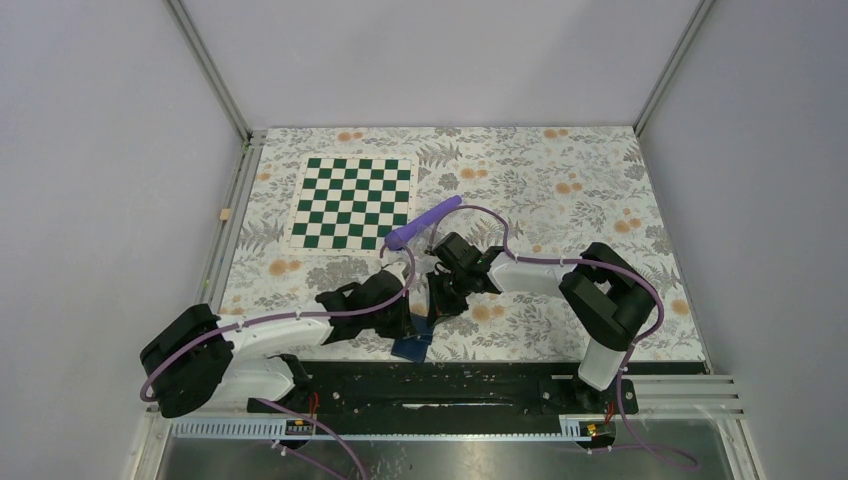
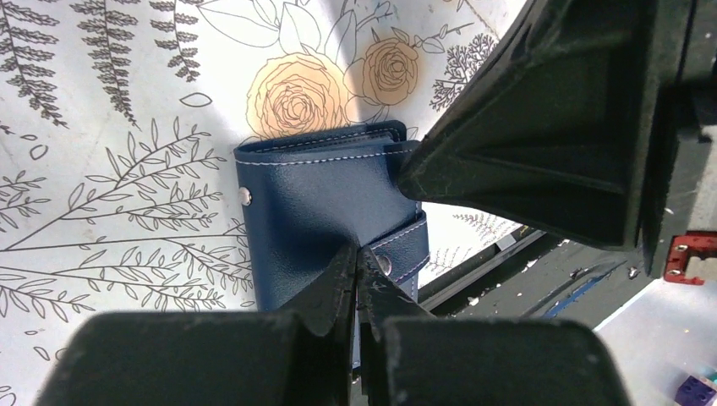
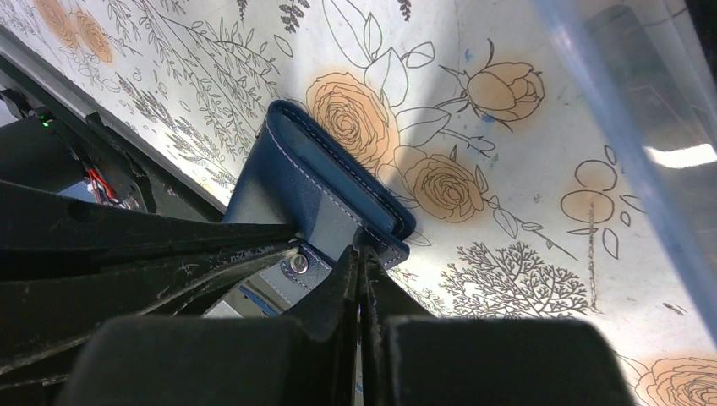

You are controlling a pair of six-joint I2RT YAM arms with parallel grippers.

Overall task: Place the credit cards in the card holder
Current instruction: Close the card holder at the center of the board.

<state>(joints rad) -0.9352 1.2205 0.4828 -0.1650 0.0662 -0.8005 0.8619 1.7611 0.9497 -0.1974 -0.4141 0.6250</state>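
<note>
Card holder (image 2: 313,203), floral tabletop (image 1: 560,190) (grey walls (image 1: 430,60))

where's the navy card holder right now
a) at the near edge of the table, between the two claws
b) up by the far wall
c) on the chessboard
a: the card holder lies by the table's near edge with the tips of the shut left claw and shut right claw at it, well clear of the chessboard.

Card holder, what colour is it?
The card holder is navy blue with pale stitching; the left wrist view shows it best.
</note>
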